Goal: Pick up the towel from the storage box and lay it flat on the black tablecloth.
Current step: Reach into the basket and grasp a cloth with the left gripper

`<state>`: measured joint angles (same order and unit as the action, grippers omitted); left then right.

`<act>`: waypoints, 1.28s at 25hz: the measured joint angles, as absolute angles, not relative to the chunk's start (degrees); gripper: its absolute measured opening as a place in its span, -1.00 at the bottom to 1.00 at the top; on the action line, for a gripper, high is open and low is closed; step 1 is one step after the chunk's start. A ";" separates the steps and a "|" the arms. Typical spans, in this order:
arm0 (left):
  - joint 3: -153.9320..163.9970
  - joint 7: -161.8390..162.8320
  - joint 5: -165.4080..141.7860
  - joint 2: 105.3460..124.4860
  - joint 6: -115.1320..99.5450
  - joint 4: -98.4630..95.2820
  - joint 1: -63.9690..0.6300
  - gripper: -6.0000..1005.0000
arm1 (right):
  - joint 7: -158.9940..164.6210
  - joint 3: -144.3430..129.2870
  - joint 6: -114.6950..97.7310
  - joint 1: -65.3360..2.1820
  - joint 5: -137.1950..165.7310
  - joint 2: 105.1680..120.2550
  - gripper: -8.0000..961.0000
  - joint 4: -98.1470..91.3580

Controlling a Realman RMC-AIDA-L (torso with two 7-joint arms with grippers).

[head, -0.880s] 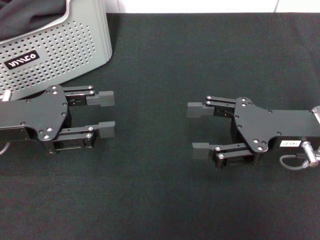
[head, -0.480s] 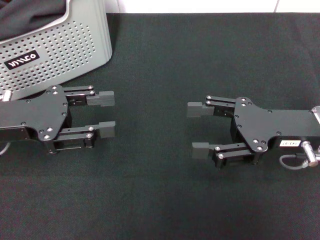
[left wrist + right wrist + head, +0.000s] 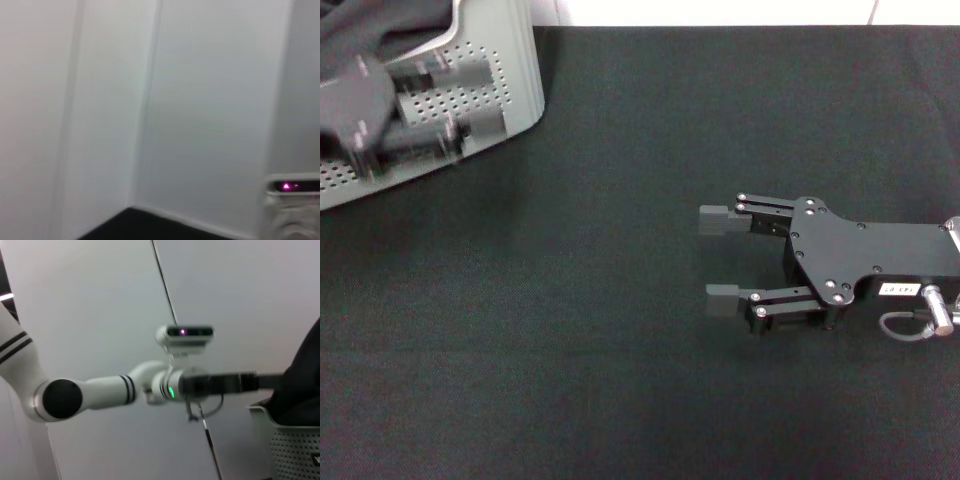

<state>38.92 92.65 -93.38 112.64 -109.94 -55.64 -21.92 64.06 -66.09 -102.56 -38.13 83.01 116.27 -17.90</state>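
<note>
Head view, left gripper (image 3: 470, 95): it is raised in front of the box wall at the far left and appears smeared; I cannot tell if its jaws are released or clenched.
Head view, right gripper (image 3: 720, 260): it lies low over the black cloth on the right side, pointing toward the left; its jaws are released, with a clear gap between them and nothing inside.
Head view, box (image 3: 510, 60): the light grey basket with rows of small round holes stands at the far left corner of the tabletop.
Head view, dark bundle (image 3: 380, 25): a dark fabric fills the top of the box; I cannot tell if the towel is there, and no grey-green cloth shows.
Head view, black cloth (image 3: 620, 380): it covers the tabletop and lies flat.
Left wrist view: only a pale wall (image 3: 200, 100), a dark edge low down and a small device with a pink light (image 3: 292, 186).
Right wrist view, left arm (image 3: 100, 390): white with black bands, it reaches across toward the box (image 3: 292, 442).
Right wrist view, dark bundle (image 3: 300, 385): it rises above the box rim.
</note>
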 joint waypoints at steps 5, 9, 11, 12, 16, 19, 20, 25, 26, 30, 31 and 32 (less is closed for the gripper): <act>37.05 106.14 -99.52 116.13 -102.08 -82.71 -19.10 0.27 | 63.97 -66.05 -101.16 -37.26 83.03 116.27 0.73 -17.84; 35.07 116.63 -105.20 117.24 -98.70 -100.41 -18.17 0.27 | 63.91 -65.94 -99.58 -36.68 82.95 116.27 0.73 -17.83; 32.36 122.23 -108.12 117.32 -98.13 -107.22 -18.35 0.27 | 63.88 -65.92 -98.98 -36.62 82.93 116.27 0.73 -17.70; 31.63 123.99 -109.58 117.32 -98.05 -108.86 -18.38 0.27 | 63.82 -65.87 -98.83 -36.60 82.93 116.27 0.73 -17.54; 28.85 129.25 -117.17 117.69 -97.32 -114.90 -18.57 0.27 | 63.16 -65.57 -98.24 -36.56 82.90 116.27 0.73 -17.10; 27.72 130.60 -122.77 117.95 -95.52 -114.94 -18.47 0.27 | 62.80 -65.63 -97.72 -36.56 82.88 116.27 0.73 -17.07; 27.35 130.83 -124.58 118.04 -94.61 -114.67 -18.34 0.27 | 62.75 -65.69 -97.63 -36.61 82.88 116.27 0.73 -17.07; 27.04 129.51 -129.02 118.79 -90.13 -112.22 -18.04 0.27 | 62.48 -65.95 -97.19 -36.78 82.87 116.27 0.73 -17.05; 27.15 129.39 -129.26 118.91 -89.52 -111.76 -18.10 0.27 | 62.31 -65.91 -97.17 -36.72 82.87 116.27 0.73 -17.04; 28.48 128.32 -131.75 119.10 -86.07 -107.51 -19.17 0.27 | 62.01 -65.88 -97.17 -36.52 82.55 116.27 0.72 -17.02; 29.16 128.03 -133.96 119.25 -84.47 -105.50 -20.18 0.27 | 62.00 -65.92 -97.17 -36.39 82.33 116.27 0.72 -17.00; 29.16 128.03 -133.96 119.25 -84.47 -105.50 -20.18 0.27 | 61.99 -65.91 -97.17 -36.24 82.25 116.27 0.72 -16.98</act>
<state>29.16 128.03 -133.96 119.25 -84.47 -105.50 -20.18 61.99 -65.91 -97.17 -36.24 82.25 116.27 -16.98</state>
